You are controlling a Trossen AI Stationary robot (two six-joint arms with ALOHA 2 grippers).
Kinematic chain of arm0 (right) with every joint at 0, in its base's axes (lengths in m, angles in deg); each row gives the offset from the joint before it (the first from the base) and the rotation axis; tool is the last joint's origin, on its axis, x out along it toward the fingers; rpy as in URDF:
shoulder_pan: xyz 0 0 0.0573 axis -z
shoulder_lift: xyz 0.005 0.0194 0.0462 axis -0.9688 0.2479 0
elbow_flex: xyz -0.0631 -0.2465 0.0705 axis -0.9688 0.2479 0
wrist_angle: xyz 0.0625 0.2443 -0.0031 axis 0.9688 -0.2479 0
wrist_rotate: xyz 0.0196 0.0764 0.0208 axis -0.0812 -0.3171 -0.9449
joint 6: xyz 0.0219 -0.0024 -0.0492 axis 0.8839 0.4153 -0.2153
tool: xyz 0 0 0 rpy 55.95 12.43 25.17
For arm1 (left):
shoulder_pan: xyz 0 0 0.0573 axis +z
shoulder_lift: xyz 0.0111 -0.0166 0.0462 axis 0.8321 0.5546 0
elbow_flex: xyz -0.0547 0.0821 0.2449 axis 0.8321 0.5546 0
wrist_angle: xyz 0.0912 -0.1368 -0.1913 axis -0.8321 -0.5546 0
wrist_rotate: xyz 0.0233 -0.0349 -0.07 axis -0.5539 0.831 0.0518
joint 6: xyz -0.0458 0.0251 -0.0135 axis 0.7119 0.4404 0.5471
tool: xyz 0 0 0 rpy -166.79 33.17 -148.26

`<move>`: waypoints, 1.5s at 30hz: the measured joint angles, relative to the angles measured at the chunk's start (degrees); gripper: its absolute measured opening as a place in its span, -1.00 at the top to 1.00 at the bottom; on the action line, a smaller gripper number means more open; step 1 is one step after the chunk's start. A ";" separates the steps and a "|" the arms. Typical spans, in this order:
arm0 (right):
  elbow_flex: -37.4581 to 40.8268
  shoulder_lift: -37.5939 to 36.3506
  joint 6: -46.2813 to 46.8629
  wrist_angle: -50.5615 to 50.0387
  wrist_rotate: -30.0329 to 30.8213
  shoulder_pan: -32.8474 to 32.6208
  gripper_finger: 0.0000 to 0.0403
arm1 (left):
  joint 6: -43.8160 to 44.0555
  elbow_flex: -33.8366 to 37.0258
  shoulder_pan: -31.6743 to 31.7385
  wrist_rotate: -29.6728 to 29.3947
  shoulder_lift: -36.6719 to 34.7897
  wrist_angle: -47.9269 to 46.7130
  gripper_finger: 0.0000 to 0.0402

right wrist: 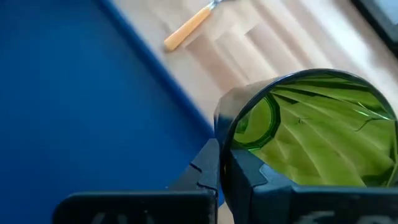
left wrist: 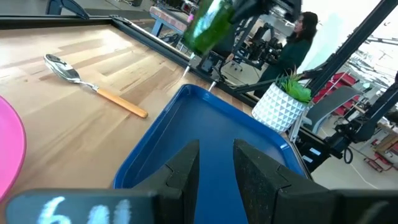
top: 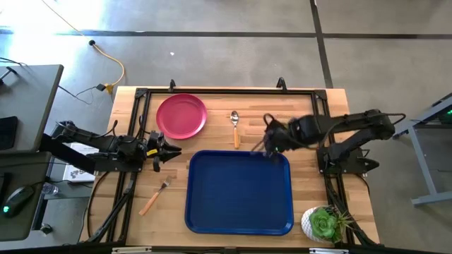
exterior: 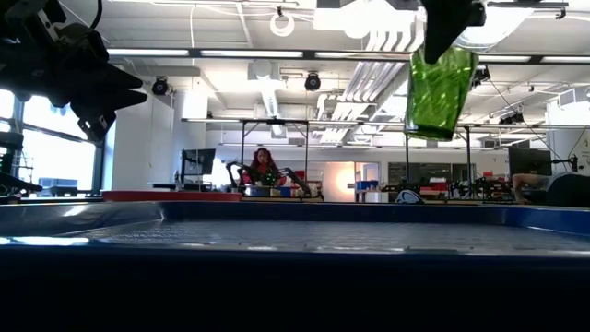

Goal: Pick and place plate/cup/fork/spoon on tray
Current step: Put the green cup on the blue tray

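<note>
My right gripper (top: pixel 270 146) is shut on the dark green cup (exterior: pixel 441 92) and holds it in the air over the far right corner of the blue tray (top: pixel 240 192). The pink plate (top: pixel 181 116) and the spoon (top: pixel 234 128) lie on the wood beyond the tray. Left of the tray lies the fork (top: pixel 154 197). My left gripper (top: pixel 173 150) waits open at the tray's left, level with its far edge, with nothing between its fingers (left wrist: pixel 186 167). My right gripper pinches the cup's wall at its rim (right wrist: pixel 225 134), one finger outside (right wrist: pixel 204 169) and one inside the cup (right wrist: pixel 252 177). The fingers come from above, slanting down. The cup hangs below them with its mouth up, slightly tilted and clear of the tray.
A green succulent in a white pot (top: pixel 323 224) stands at the table's near right corner, beside the tray. A black frame (top: pixel 226 90) runs along the table's far edge. A person (exterior: pixel 264 168) sits in the room beyond.
</note>
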 joint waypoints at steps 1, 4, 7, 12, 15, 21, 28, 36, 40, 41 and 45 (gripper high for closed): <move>0.04 0.00 0.80 -0.02 0.01 -1.22 1.00 | -0.01 0.00 0.00 0.00 0.00 0.00 0.55; 0.04 0.00 2.95 -0.02 0.43 -4.29 1.00 | 0.00 0.01 0.00 0.00 0.00 0.01 0.55; 0.04 0.19 4.89 -0.02 0.67 -7.00 1.00 | 0.01 0.02 0.00 0.00 0.00 0.00 0.55; 0.06 2.02 7.09 0.09 0.28 -10.84 1.00 | -0.01 0.00 0.00 -0.07 0.00 0.00 0.55; 0.06 3.91 8.39 0.20 -0.65 -12.58 1.00 | -0.01 0.02 0.00 -0.09 0.00 0.02 0.55; 0.08 8.32 10.03 0.53 -2.42 -15.10 1.00 | -0.01 0.01 0.00 -0.11 0.00 0.02 0.55; 0.10 13.31 12.51 2.44 -2.51 -17.98 1.00 | -0.01 0.00 0.00 -0.15 0.00 0.02 0.55; 0.10 15.54 21.47 2.78 -2.57 -19.64 1.00 | -0.01 0.00 0.00 -0.15 0.00 0.02 0.55; 0.10 15.54 26.85 2.84 -2.58 -19.30 1.00 | -0.01 0.01 0.00 -0.15 0.00 0.01 0.55; 0.10 15.54 28.11 2.95 -2.84 -19.08 1.00 | -0.01 0.01 0.00 -0.15 0.00 0.02 0.55; 0.10 15.54 31.85 3.49 -3.47 -18.15 1.00 | -0.01 0.01 0.00 -0.07 0.00 0.02 0.55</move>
